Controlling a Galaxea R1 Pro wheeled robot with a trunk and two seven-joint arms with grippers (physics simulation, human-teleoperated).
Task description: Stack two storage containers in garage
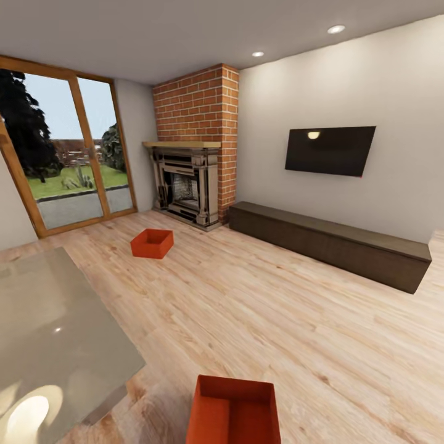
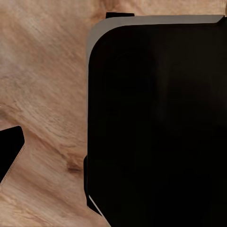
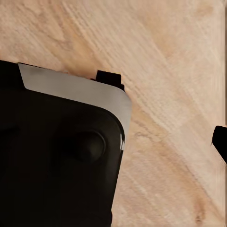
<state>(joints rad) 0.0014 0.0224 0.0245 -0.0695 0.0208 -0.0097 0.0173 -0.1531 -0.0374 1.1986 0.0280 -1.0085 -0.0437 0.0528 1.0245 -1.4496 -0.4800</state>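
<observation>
Since both wrist views show little beyond dark robot body over planks, I cannot tell either gripper's state. Of 2 orange-red open-top rectangular bins, 1 (image 1: 234, 412) lies nearest on the light wood plank floor (image 1: 259, 308), the other (image 1: 152, 243) before the brick fireplace (image 1: 196, 148). They look stiff and light; grip a wall's rim.

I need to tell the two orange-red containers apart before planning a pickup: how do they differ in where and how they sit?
The far container sits on the wood floor near the fireplace, fully in view, turned at an angle to the camera. The near container sits at the head view's bottom edge, partly cut off, and looks larger because it is closer. Both are orange-red, open-topped and apparently empty.
</observation>
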